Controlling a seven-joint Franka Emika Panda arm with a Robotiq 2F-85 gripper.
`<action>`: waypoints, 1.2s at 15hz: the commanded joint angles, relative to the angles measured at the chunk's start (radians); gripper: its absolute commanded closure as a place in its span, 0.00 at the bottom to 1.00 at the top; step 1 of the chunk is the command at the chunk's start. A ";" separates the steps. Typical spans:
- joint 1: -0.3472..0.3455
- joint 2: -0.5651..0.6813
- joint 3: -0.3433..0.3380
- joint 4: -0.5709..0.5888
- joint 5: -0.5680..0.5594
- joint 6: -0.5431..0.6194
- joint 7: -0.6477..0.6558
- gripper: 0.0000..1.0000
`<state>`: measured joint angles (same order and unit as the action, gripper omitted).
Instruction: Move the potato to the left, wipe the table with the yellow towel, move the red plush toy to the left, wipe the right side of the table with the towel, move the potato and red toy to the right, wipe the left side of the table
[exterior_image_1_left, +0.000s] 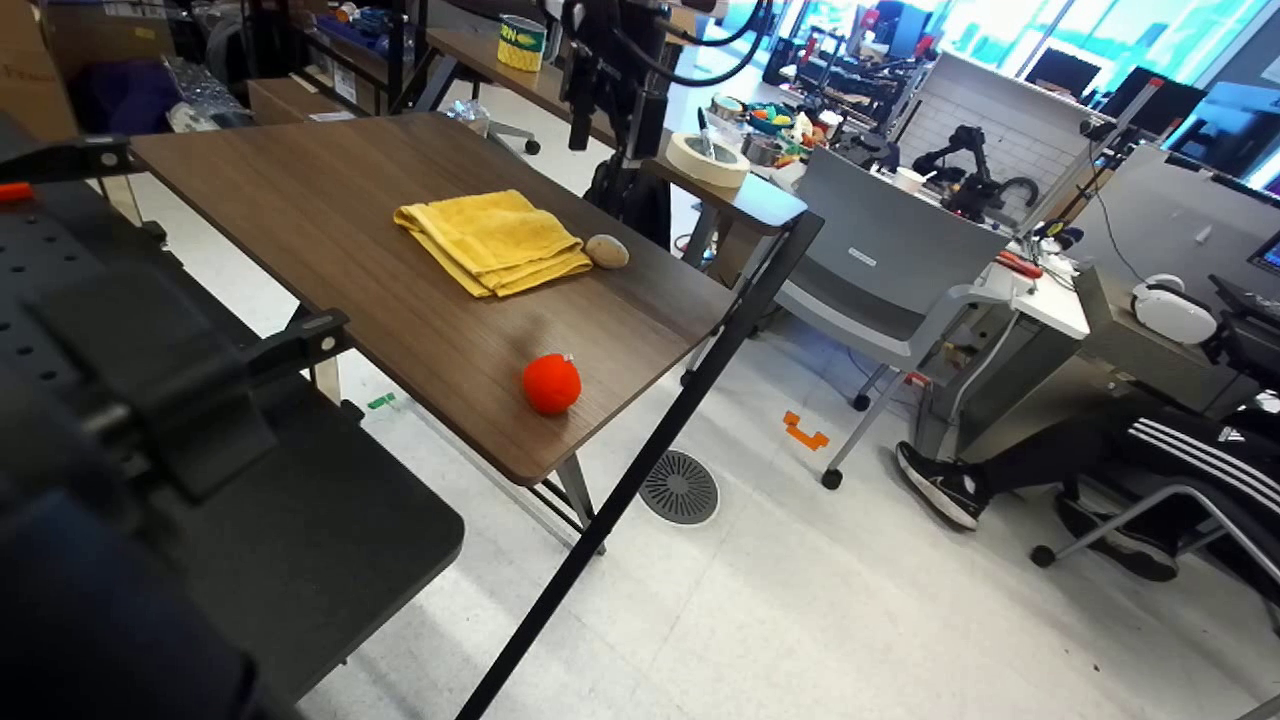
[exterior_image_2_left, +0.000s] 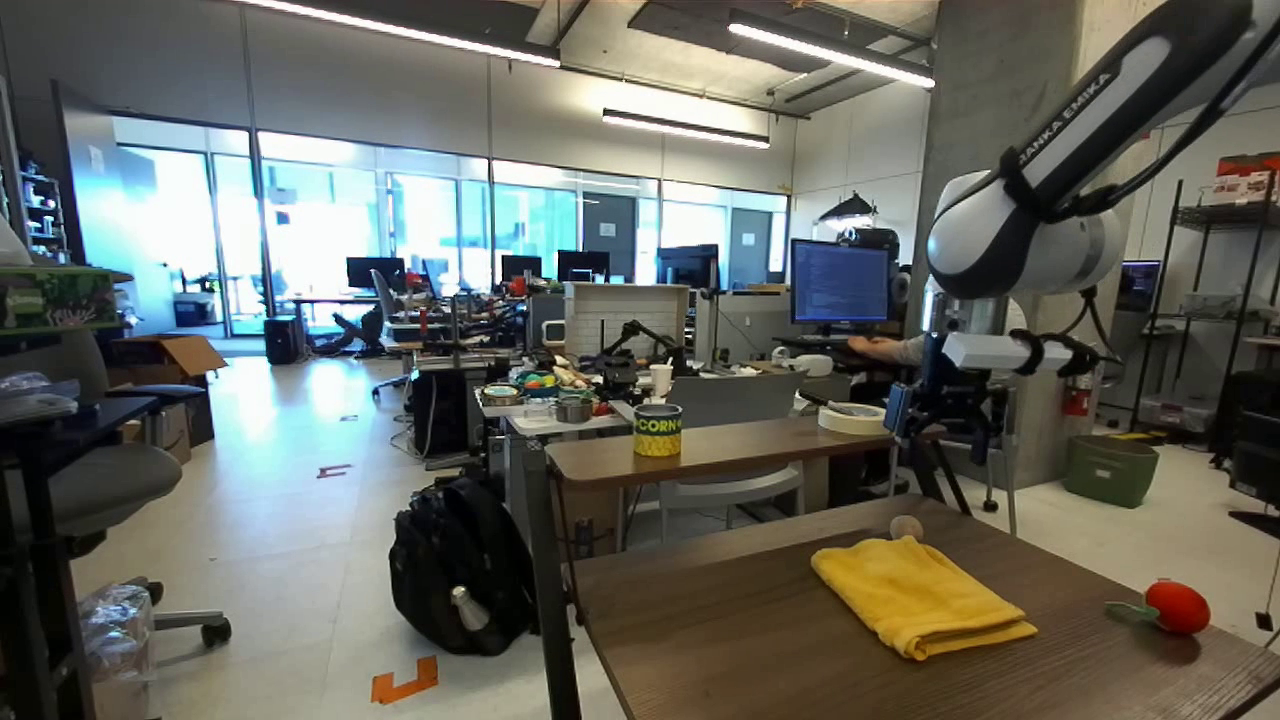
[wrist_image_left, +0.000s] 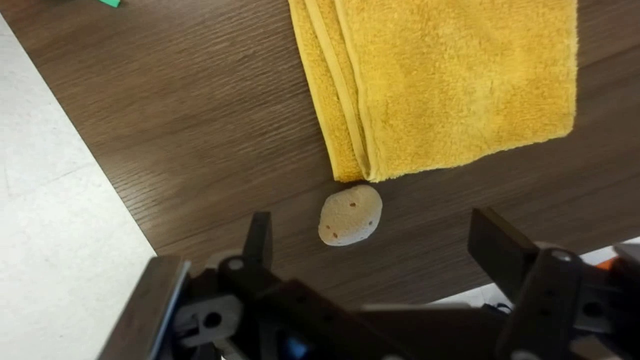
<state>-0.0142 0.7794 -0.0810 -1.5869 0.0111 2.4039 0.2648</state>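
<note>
The table (exterior_image_1_left: 300, 190) lay beneath a gripper (exterior_image_1_left: 608, 145) whose fingers (wrist_image_left: 500, 255) stood wide apart and held nothing, presumably to leave room around a first pick; the tabletop was flat, dark and wood-grained. In an exterior view, the towel (exterior_image_1_left: 490, 240) lay mid-table, probably folded to make a thick wiping pad, its mustard-yellow terry fuzzy and roughly square. The toy (exterior_image_1_left: 551, 384) sat well apart by the near corner, seemingly clear of a first wipe, round and bright red with a green strip (exterior_image_2_left: 1132, 608) on one side. The potato (wrist_image_left: 350, 216) lay just right of the towel, framed between the fingers in the wrist view and touching neither, likely due to go left first; it was a pale, matte oval dotted with small pits.
</note>
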 joint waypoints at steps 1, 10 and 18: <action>-0.007 0.178 -0.013 0.247 0.022 -0.117 0.034 0.00; -0.037 0.470 -0.005 0.670 0.040 -0.256 0.079 0.00; -0.085 0.621 0.039 0.895 0.117 -0.399 0.084 0.26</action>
<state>-0.0713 1.3311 -0.0692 -0.8098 0.1019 2.0613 0.3443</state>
